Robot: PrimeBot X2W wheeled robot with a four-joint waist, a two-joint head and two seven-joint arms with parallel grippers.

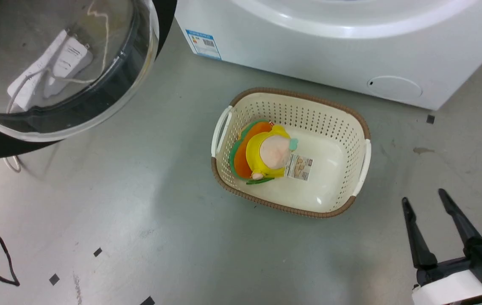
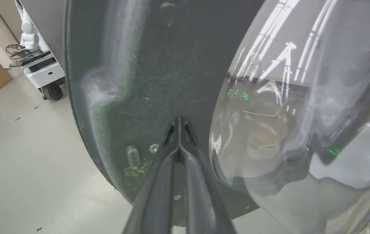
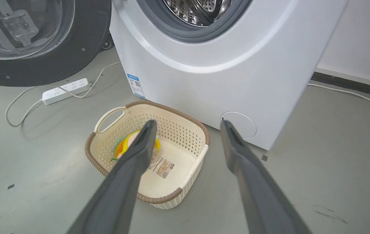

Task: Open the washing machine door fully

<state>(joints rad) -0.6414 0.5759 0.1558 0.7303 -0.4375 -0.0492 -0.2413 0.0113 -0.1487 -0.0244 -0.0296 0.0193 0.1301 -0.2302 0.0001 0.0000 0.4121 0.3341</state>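
head view: the right gripper (image 1: pixel 424 195) sits at five o'clock, its jaws spread wide and holding nothing, over bare floor and well apart from everything else; its wrist is cut off by the frame. the washing machine door (image 1: pixel 75 106) fills ten o'clock, swung out from the washing machine (image 1: pixel 330 51) at one o'clock, and its edge is cropped. a power strip (image 1: pixel 54 63) shows through its glass bowl. a basket (image 1: pixel 291 94) stands on the floor at centre with a plush toy (image 1: pixel 266 154) inside. left wrist view: the left gripper (image 2: pixel 179 120) rises from six o'clock with its jaws pressed together, nothing between them. the tips lie at the door's dark inner face (image 2: pixel 132 81), just beside the clear bowl (image 2: pixel 302 113) at three o'clock; whether they touch the face i cannot tell. glare on the bowl blurs what lies behind it. a white wheeled unit (image 2: pixel 38 61) stands far off at ten o'clock. right wrist view: the right gripper's jaws stand wide apart and empty, the basket below them. the door stands at ten o'clock, clear of the drum opening (image 3: pixel 201 9) at twelve, both cropped by the frame. one finger (image 3: pixel 139 152) hides part of the toy.
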